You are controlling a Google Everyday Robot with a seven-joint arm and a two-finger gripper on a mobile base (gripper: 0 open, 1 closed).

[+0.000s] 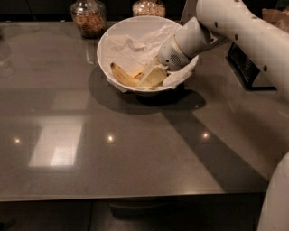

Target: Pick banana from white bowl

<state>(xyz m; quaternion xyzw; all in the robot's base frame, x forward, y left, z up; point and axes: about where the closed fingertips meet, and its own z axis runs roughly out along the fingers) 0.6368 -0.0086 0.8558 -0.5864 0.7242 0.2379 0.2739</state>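
The gripper sits in the white bowl beside the banana; its grip cannot be told.

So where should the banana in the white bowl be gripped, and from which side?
Probably mid-length on the banana, from above: it lies flat along the near wall of the white bowl, which blocks sideways approaches. The hand sits inside the bowl, right beside the banana.

The desk is dark and glossy, with light reflections. At its far edge stand a left jar with brown contents and a right jar with paler contents. A black box sits at the right. The gripper is near the jars, in front of them.
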